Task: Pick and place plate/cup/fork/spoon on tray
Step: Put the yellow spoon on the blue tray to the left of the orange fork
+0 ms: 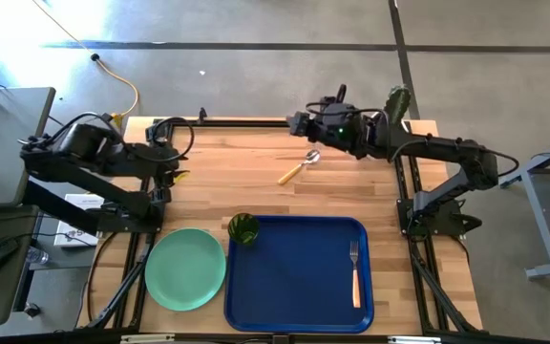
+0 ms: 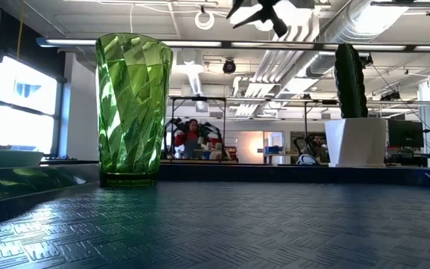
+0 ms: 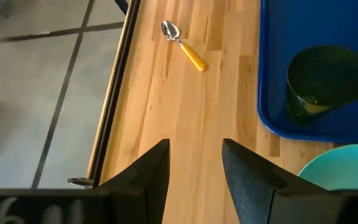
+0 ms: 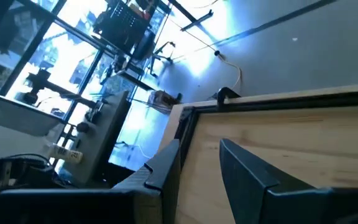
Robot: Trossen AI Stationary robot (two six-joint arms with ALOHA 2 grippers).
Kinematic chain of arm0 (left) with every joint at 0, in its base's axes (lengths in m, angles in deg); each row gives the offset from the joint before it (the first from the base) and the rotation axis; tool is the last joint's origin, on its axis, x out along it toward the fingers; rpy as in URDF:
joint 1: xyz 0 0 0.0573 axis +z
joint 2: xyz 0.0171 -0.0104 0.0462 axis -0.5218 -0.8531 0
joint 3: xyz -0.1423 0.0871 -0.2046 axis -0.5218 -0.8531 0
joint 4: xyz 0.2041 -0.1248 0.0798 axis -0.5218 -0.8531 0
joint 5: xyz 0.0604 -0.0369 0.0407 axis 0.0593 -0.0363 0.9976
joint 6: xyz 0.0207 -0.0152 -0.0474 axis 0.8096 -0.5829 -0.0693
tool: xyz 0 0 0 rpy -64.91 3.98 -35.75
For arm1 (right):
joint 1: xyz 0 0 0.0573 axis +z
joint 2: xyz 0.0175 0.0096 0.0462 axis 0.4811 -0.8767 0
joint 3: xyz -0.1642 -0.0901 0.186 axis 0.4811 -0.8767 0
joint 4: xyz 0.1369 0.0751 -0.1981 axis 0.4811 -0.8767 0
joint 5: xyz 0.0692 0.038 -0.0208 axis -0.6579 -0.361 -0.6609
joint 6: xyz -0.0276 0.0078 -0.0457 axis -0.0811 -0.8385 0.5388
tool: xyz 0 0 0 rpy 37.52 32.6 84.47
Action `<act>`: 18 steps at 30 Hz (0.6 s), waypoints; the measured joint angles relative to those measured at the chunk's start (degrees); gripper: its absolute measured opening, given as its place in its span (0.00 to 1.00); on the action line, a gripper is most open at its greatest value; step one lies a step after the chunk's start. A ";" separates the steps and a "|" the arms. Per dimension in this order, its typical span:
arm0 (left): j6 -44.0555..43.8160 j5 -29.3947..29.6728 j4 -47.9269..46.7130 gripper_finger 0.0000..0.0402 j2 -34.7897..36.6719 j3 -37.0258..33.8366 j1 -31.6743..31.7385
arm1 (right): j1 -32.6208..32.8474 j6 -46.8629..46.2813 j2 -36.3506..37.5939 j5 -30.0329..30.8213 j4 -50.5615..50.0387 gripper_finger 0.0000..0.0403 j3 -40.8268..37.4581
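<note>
On the wooden table (image 1: 256, 196), toward its far edge: spoon (image 1: 300, 167), orange-yellow handle, lying flat and untouched, well clear of both arms. Nearer, dark-blue tray (image 1: 299, 306), holding cup (image 1: 243, 229) upright in its far-left corner and fork (image 1: 355, 271) along its right side. Just left of the tray, touching or slightly overlapping its rim: mint-green plate (image 1: 185, 268). Right gripper (image 1: 299, 121) raised above the far edge, fingers parted, empty. Left gripper (image 1: 175, 176) at the left side, fingers likewise apart, nothing between them.
</note>
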 joint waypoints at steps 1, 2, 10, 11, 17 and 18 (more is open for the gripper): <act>0.41 0.00 -0.01 0.34 0.14 0.00 0.00 | -0.33 0.08 0.00 -0.47 0.32 0.26 0.00; 0.54 0.02 0.00 0.34 0.21 0.00 0.00 | -0.69 0.54 0.00 -0.87 1.05 0.26 0.00; 3.84 0.10 -0.02 0.34 0.42 0.00 0.00 | -1.52 5.92 -1.90 -1.52 2.64 0.26 5.18; 4.30 0.13 0.00 0.34 0.42 0.00 0.00 | -1.71 6.20 -2.85 -1.68 1.47 0.26 6.95; 4.54 1.61 -0.01 0.34 0.42 0.00 -0.02 | -3.86 2.58 -10.34 -1.82 -17.16 0.26 18.64; 4.51 1.64 -0.02 0.34 0.42 0.00 0.00 | -4.16 1.40 -11.58 -1.75 -20.91 0.26 20.34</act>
